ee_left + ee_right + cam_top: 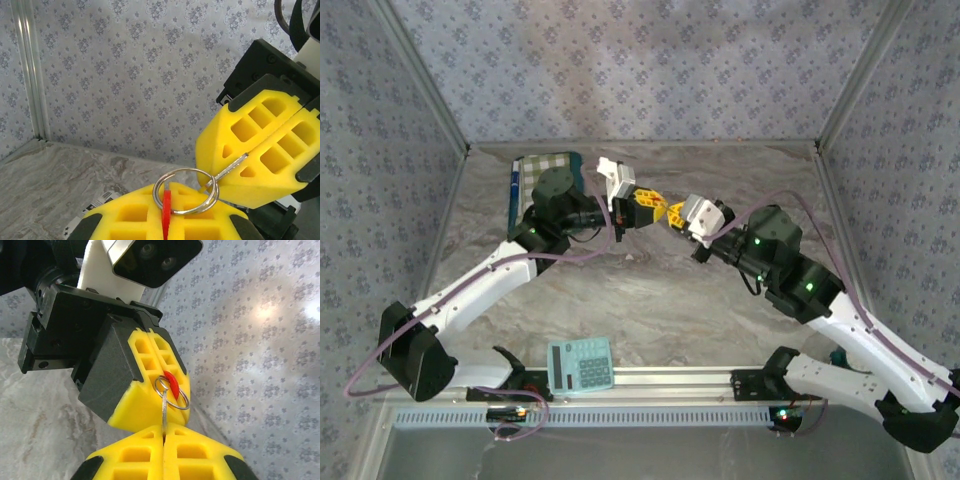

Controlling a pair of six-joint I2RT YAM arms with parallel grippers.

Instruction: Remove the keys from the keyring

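Both grippers meet in mid-air above the back of the table. My left gripper (642, 208) (167, 200) is shut on the red piece of the keys (165, 210) (173, 382), gripped edge-on between its yellow pads. The silver keyring (185, 191) (173, 393) loops through the red piece and sticks out past the fingertips. A thin silver key blade (231, 166) (163, 412) also hangs on the ring. My right gripper (676, 215) (164, 429) is shut on this blade, fingertips almost touching the left gripper's pads (146, 385).
A teal calculator (580, 365) lies at the near edge between the arm bases. A checked cloth with a blue item (542, 168) sits at the back left, under the left arm. Patterned walls (640, 70) close in three sides.
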